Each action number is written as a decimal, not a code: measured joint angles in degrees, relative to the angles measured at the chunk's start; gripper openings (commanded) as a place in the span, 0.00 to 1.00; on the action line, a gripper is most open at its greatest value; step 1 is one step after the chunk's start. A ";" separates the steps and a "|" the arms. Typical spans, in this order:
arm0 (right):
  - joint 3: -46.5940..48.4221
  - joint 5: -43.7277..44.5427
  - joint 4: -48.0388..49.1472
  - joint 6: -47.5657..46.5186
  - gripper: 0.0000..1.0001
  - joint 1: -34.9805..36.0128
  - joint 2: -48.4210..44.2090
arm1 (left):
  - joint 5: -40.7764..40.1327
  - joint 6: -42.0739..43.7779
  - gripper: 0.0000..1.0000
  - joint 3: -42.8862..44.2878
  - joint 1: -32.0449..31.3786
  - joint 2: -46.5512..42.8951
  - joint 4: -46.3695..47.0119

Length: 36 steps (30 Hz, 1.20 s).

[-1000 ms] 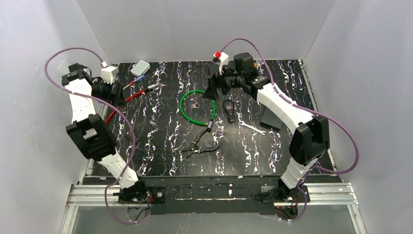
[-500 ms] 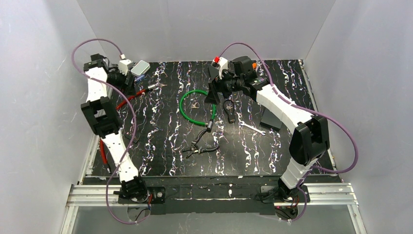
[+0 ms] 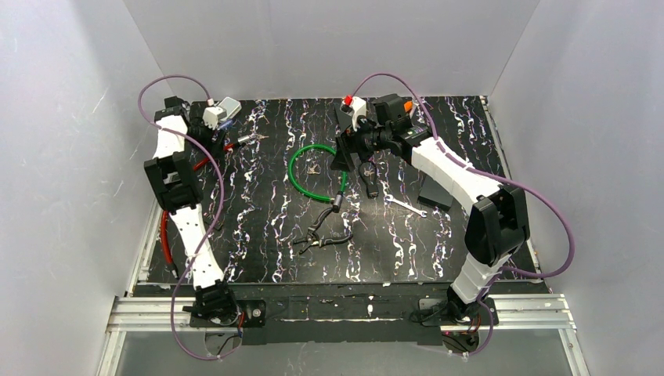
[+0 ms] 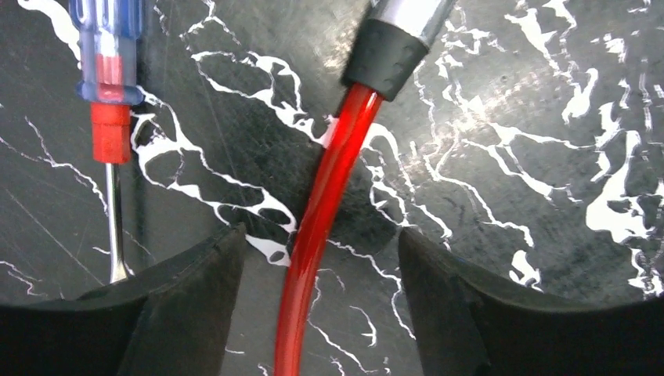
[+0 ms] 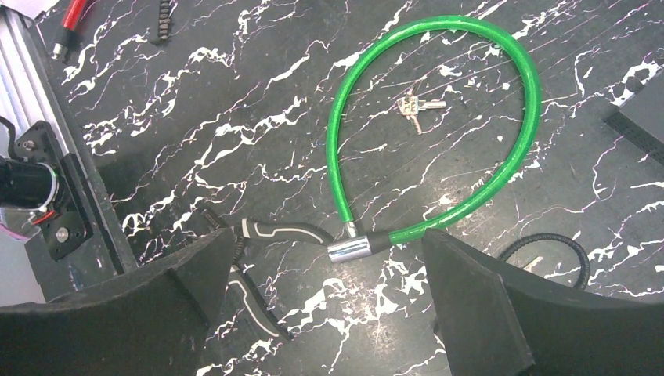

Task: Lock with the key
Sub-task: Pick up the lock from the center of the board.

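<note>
Overhead, the right gripper (image 5: 327,239) hangs with jaws spread above the green cable lock (image 5: 535,102), whose loop rings the keys (image 5: 415,106) on the black marbled table (image 5: 196,141). Pliers (image 5: 278,232) lie just beside the lock's metal barrel. At the far left corner, the left gripper (image 4: 317,243), also spread, straddles a red cable (image 4: 329,172), with a screwdriver (image 4: 106,78) alongside.

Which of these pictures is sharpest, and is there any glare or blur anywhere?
Top external: soft, even light, bright white walls, small tools hard to read on the marbled table. Left wrist: very close, the red cable crisp, a pale sheen on the table at upper right, its fingers dark and soft. Right wrist: sharpest, the green cable lock glossy, keys legible.
</note>
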 measured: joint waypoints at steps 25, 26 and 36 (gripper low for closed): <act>0.00 2.06 -1.83 -0.43 0.98 -0.02 0.98 | -3.95 11.50 0.00 -0.33 -3.40 -2.33 -1.23; 0.00 2.14 -1.92 -0.43 0.98 -0.02 0.98 | -4.05 12.21 0.00 -0.49 -3.46 -3.70 -1.65; 0.62 2.35 -2.64 -0.50 0.98 -0.02 0.55 | -4.01 21.19 0.00 -0.76 -3.87 -27.65 -3.81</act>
